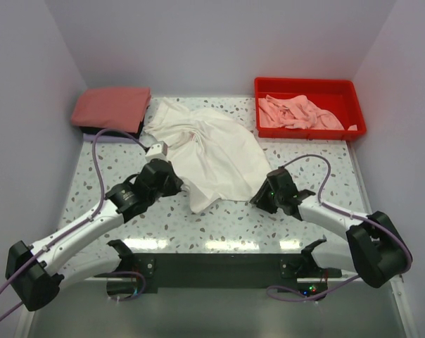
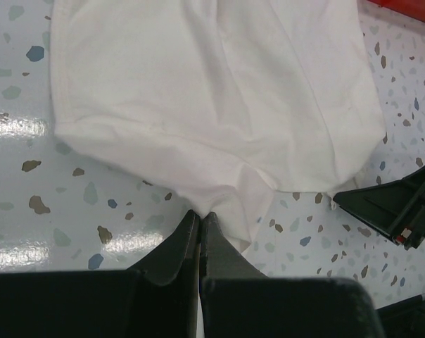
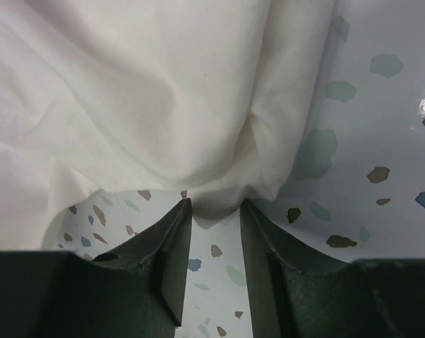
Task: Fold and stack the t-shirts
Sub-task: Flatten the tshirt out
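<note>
**A:** Top view?
**B:** White t-shirt [image 1: 212,151] is lying rumpled mid-table [image 1: 219,222]. Folded salmon tee [image 1: 110,105] is sitting at 10 o'clock, pink tees [image 1: 297,113] in the red tray [image 1: 307,84] at 2. Left gripper [image 1: 177,184] is meeting the shirt's 8 o'clock edge, right gripper [image 1: 257,198] its 4 o'clock edge.
**A:** Left wrist?
**B:** Jaws are pressing together, pinching the hem.
**A:** Right wrist?
**B:** Jaws are standing apart, a bunched fold sitting between the fingertips [image 3: 179,218].

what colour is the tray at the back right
The tray is red, clearest in the top external view.
</note>
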Tool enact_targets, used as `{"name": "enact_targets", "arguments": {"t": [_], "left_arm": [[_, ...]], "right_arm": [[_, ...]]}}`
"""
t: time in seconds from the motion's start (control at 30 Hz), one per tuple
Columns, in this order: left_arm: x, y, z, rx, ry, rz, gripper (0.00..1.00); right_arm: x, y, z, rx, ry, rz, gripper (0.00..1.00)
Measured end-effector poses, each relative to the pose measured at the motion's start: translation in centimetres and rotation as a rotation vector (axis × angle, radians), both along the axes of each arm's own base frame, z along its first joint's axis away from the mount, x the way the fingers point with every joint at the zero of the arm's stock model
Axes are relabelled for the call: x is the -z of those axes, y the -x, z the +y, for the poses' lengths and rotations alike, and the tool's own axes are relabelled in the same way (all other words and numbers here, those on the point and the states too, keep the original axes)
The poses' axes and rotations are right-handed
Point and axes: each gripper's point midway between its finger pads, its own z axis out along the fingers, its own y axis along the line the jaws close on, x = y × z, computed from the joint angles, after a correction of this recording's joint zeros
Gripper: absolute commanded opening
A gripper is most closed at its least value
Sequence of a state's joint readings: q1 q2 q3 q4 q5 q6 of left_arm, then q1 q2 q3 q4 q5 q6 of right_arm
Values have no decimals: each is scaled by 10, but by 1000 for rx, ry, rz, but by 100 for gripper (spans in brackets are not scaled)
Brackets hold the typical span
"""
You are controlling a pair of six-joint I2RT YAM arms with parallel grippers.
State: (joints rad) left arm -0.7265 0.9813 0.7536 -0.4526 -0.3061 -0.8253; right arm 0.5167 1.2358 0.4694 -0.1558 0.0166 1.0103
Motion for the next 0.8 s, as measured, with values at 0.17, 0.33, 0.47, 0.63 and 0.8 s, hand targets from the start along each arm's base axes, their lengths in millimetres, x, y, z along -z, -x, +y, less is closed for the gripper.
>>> {"name": "enact_targets", "arguments": {"t": [0.17, 0.33, 0.47, 0.63, 0.8], "left_arm": [[-5, -1, 2, -8, 12, -13, 0], [-8, -2, 4, -15, 19, -24, 0], [-8, -3, 6, -23, 17, -25, 0], [-9, -11, 18, -80, -4, -43, 0], [-9, -28, 41, -186, -40, -56, 0]], "right_arm": [[4, -1, -2, 43, -9, 4, 13], [7, -2, -3, 61, -16, 1, 0], [7, -1, -4, 44, 2, -5, 0], [3, 3, -31, 8, 175, -23, 0], [-18, -6, -70, -27, 423, -68, 0]]}}
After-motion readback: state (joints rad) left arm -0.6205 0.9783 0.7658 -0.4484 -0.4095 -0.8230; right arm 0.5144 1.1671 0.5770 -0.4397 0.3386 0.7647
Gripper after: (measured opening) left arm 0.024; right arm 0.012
